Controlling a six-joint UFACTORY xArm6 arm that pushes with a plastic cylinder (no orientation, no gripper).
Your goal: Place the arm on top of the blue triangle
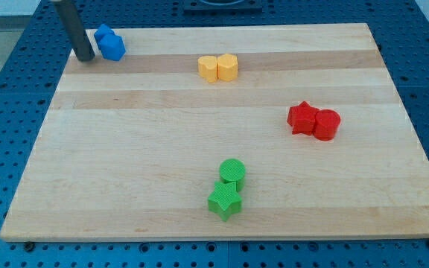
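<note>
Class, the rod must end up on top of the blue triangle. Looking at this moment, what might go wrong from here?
1. My tip stands just to the view's left of the blue blocks, which touch each other; moving in could shove both.
2. These blocks sit near the board's top-left corner, so a push might slide one off.

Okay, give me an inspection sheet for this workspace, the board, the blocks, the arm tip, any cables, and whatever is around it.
Surface: wooden board, lying flat.
Job's things: blue blocks clustered at the view's top left; which one is the triangle cannot be made out.
Clutter: yellow pair near the top; red star touching red cylinder at the right; green cylinder above green star near the bottom.
Grippers: none; my tip rests just left of the blue blocks.
Cables: nothing seen.
Surroundings: blue perforated base around the board.
</note>
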